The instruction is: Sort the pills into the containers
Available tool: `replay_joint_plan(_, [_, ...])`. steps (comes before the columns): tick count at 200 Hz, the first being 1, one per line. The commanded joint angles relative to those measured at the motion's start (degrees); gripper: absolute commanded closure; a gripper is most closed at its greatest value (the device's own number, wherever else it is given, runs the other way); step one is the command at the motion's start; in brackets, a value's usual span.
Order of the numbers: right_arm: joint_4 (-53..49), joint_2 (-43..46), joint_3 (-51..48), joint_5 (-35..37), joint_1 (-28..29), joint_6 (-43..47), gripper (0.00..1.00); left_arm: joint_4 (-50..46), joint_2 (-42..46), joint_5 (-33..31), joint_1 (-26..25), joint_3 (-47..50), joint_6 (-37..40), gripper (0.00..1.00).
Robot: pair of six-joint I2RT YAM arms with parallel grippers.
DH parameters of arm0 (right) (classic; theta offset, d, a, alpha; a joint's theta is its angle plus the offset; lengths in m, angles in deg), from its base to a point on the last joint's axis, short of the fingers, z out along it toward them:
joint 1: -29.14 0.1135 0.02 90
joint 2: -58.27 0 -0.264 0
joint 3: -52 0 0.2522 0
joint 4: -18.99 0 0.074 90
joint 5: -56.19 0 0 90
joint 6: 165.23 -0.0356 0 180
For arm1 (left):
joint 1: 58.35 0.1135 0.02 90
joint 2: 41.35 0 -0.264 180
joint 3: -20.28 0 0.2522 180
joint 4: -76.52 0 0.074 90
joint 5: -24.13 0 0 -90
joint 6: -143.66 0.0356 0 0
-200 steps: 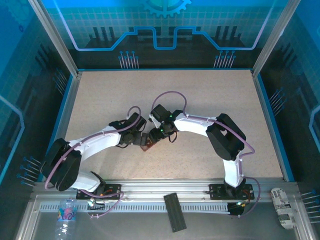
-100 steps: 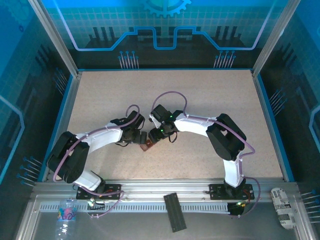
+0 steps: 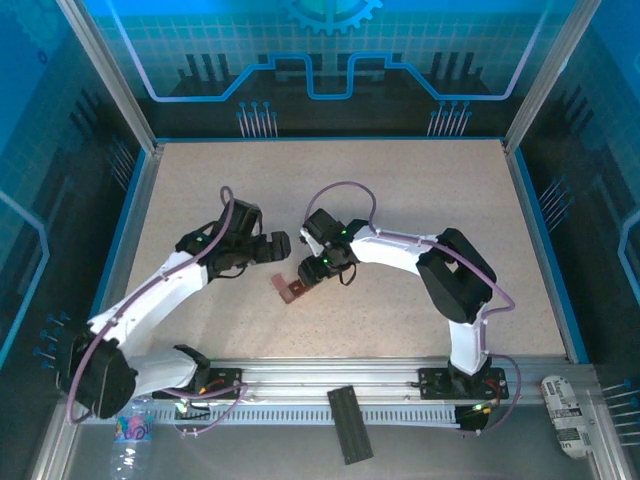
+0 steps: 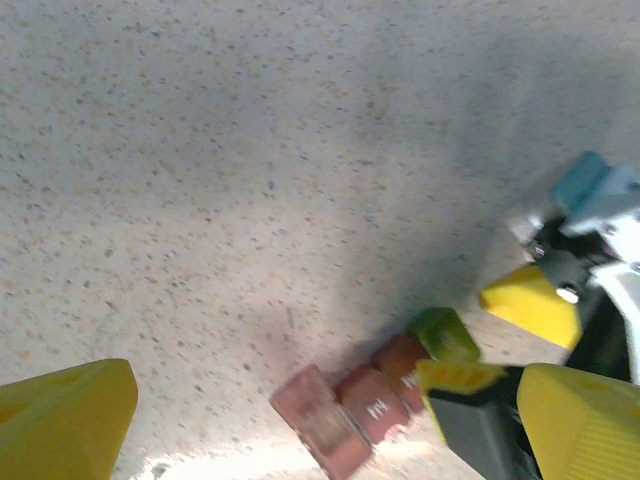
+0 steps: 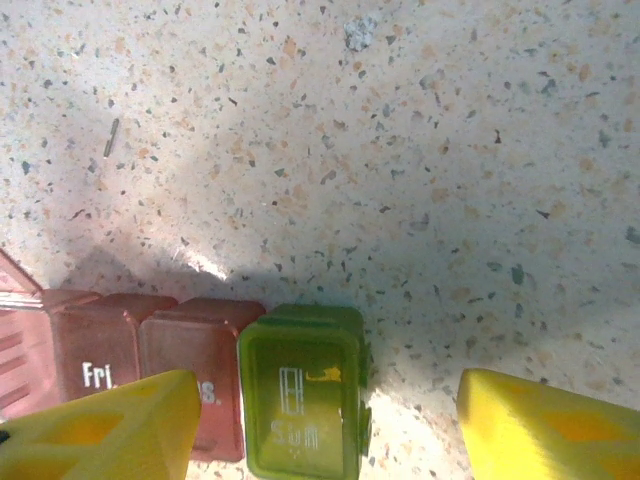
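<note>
Moved: left arm has swung back, away from the pill box strip.
Left gripper (image 3: 272, 245): fingers wide apart, holding nothing.
Pill box strip (image 3: 290, 291): flat on the table (image 3: 420, 200), between both arms.
Right gripper (image 3: 307, 276): fingers apart around the green end (image 5: 300, 400), not squeezing, maybe ready to steady it.

The containers (image 3: 291, 290) are 1 short strip of 4 joined square boxes: 3 dark red boxes (image 5: 190, 355) in a row and 1 green box (image 5: 300, 395) at the end. The strip lies flat near the middle of the table (image 3: 400, 200). The green lid is shut, and 1 red lid reads "Fri."
</note>
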Motion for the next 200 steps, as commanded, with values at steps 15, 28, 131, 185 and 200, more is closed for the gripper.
replay_joint_plan(15, [-1.2,4.3,-2.0,-0.4,-0.3,-1.6,0.3,0.6,6.3,11.6,0.3,7.5,-9.8,0.01])
replay_joint_plan(28, [-0.9,5.7,-2.7,-0.6,-0.3,-2.1,0.3,3.2,8.0,13.6,0.2,11.4,-13.2,0.01])
replay_joint_plan(131, [-0.3,8.8,-5.5,-2.0,-0.8,-3.8,0.35,22.6,4.1,17.1,-3.7,23.4,-22.5,0.01])
replay_joint_plan(185, [2.4,7.4,-8.0,-2.9,-0.9,-5.2,0.39,28.0,-1.1,17.4,-4.4,23.8,-23.6,0.01])
replay_joint_plan(200, [3.0,6.7,-8.0,-3.2,-0.9,-5.4,0.41,28.6,-1.9,17.4,-4.4,23.7,-23.6,0.01])
